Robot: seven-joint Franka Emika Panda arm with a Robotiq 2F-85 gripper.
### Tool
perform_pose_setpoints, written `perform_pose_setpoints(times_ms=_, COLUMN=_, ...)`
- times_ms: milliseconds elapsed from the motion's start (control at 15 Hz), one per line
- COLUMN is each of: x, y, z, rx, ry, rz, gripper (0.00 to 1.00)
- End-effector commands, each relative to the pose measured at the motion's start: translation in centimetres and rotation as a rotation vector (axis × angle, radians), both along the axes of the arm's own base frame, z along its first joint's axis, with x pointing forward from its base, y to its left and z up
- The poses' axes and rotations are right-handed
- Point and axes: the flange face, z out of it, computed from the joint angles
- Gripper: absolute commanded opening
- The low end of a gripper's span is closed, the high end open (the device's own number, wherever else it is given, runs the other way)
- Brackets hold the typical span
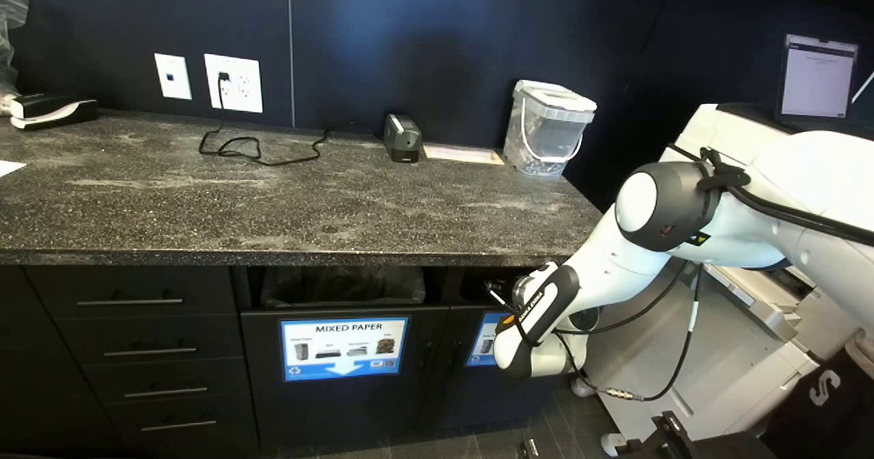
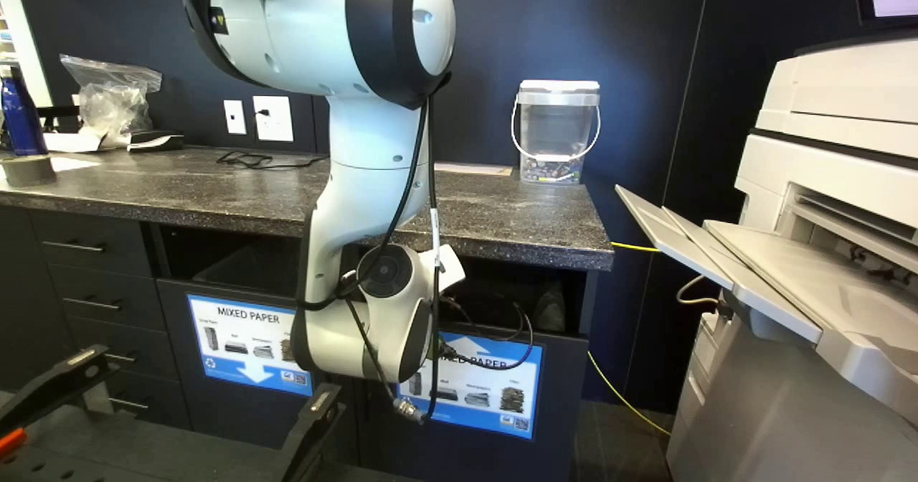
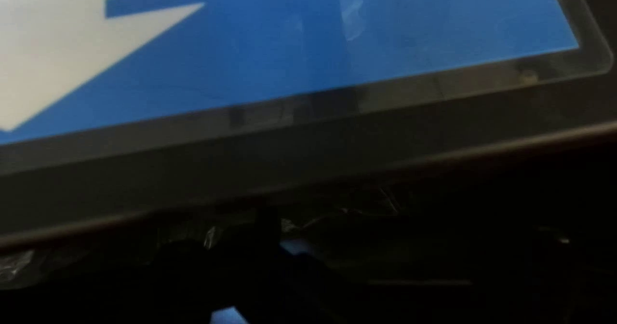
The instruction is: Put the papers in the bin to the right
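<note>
White with black joints, the robot arm hangs bent before the edge of the dark speckled counter, and its wrist is folded near the front of the black cabinet below. The bin is the right-hand slot of this cabinet, just under the counter, with a blue and white label beneath it; the wrist and some hanging cables cover a part of both. The fingers I am not able to distinguish: in the wrist view all becomes very dark beyond the blue band of this label, so whether they stand apart or together, I cannot tell. In that darkness only a few thin creases shine, like plastic film. Of the papers, too, I cannot tell the place. To the left is another slot, lined with a plastic bag, and its own sign reads MIXED PAPER. On the counter, near its right end, a translucent bucket with a white lid stands upright; left of it is a small dark sharpener. To the right of the cabinet stands a large pale printer.
</note>
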Motion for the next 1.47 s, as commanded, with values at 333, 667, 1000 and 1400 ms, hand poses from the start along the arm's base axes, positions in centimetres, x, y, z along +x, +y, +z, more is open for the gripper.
perform_pose_setpoints(times_ms=333, x=-2.9, y=1.0, z=4.5, rx=-0.132, ry=0.083, rz=0.017, gripper=1.00)
perform_pose_setpoints(times_ms=667, x=-6.8, y=1.6, z=8.4, rx=-0.168, ry=0.160, rz=0.055, gripper=1.00)
perform_pose_setpoints(times_ms=1000, x=-10.4, y=1.9, z=13.5, rx=-0.163, ry=0.319, rz=0.131, gripper=1.00)
perform_pose_setpoints(times_ms=1400, x=-12.1, y=1.2, z=19.5, rx=-0.212, ry=0.581, rz=0.138, gripper=1.00)
